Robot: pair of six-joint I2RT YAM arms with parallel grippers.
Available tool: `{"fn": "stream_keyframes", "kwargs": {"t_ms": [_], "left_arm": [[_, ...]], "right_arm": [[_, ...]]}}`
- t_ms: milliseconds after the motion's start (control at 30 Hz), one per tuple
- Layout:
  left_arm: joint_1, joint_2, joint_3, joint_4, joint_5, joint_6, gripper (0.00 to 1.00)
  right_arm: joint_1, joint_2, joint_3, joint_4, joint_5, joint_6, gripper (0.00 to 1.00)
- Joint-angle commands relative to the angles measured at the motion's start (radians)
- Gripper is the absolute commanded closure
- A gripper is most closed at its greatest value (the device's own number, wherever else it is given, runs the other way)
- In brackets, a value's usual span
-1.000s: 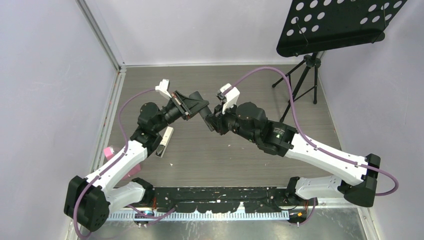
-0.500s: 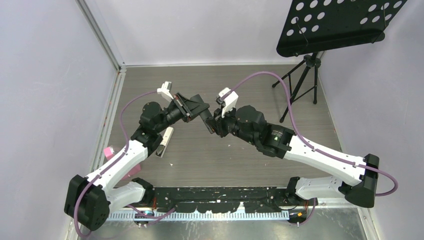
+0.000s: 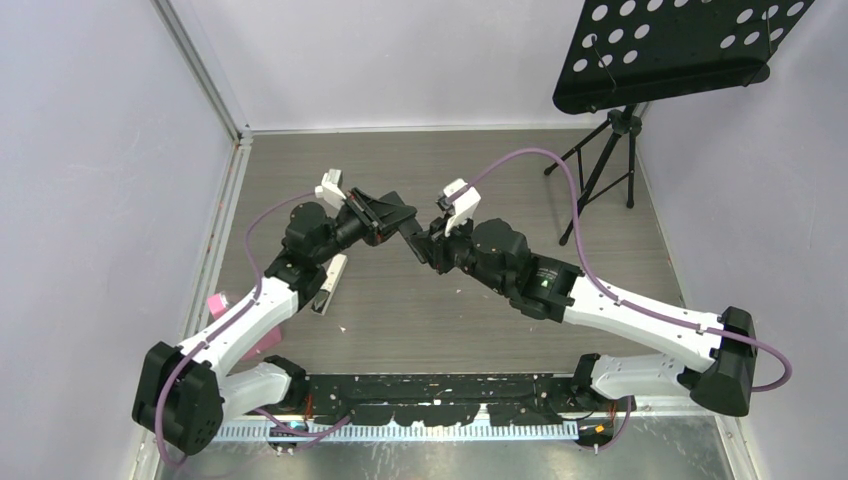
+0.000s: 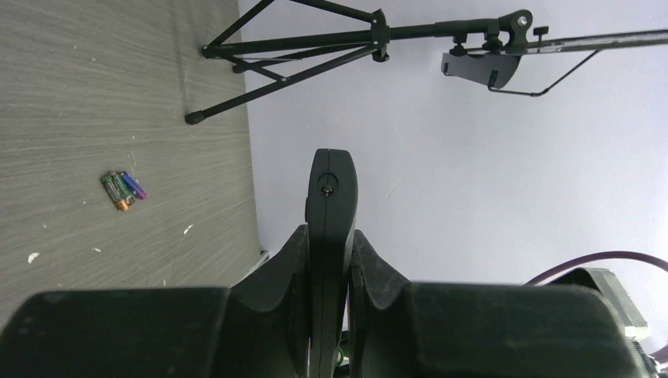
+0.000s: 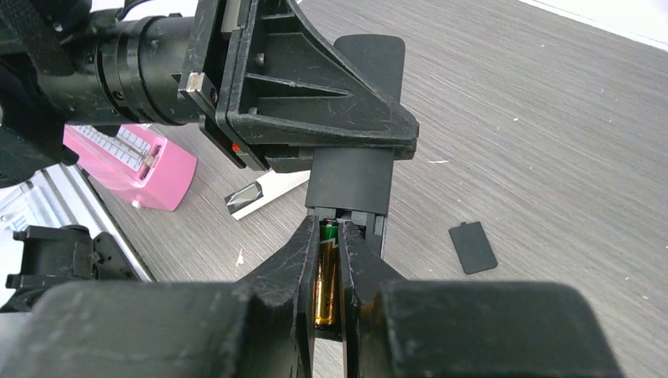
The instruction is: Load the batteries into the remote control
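Observation:
My left gripper (image 3: 385,215) is shut on the black remote control (image 3: 408,235) and holds it off the table. In the left wrist view the remote (image 4: 331,205) shows edge-on between the jaws of the left gripper (image 4: 331,236). My right gripper (image 5: 329,228) is shut on an orange-gold and green battery (image 5: 326,272), right at the remote's (image 5: 350,181) open battery compartment. Whether it is seated there I cannot tell. More batteries (image 4: 123,189) lie together on the table. The remote's black cover (image 5: 473,246) lies flat on the table.
A music stand (image 3: 680,45) on a tripod (image 3: 610,160) stands at the back right. A pink object (image 3: 218,303) and a white-and-black bar (image 3: 330,283) lie under the left arm. Walls close the table on the left, back and right.
Both wrists have shifted slightly, and the right arm has edged left toward the remote. Both grips are unchanged.

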Motion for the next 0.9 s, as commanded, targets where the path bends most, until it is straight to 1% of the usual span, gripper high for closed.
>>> {"fn": "stream_keyframes", "kwargs": {"t_ms": [0, 100, 300, 600, 733, 867], "left_arm": [[0.022, -0.043, 0.027, 0.300, -0.107, -0.191, 1.00], [0.023, -0.045, 0.009, 0.307, -0.129, -0.198, 1.00], [0.025, -0.060, -0.006, 0.264, -0.183, -0.202, 1.00], [0.033, -0.086, -0.058, 0.204, -0.240, -0.269, 1.00], [0.036, -0.100, -0.074, 0.191, -0.250, -0.278, 1.00], [0.036, -0.081, -0.069, 0.229, -0.217, -0.266, 1.00]], "right_arm": [[0.019, 0.039, -0.105, -0.208, -0.008, 0.094, 0.95], [0.033, 0.041, -0.114, -0.197, 0.037, 0.137, 0.95], [0.063, 0.030, -0.153, -0.178, 0.055, 0.158, 0.95], [0.072, -0.040, -0.268, -0.092, -0.014, 0.039, 0.95], [0.072, -0.039, -0.273, -0.090, -0.020, 0.021, 0.95], [0.072, -0.011, -0.257, -0.089, -0.026, 0.027, 0.96]]}}
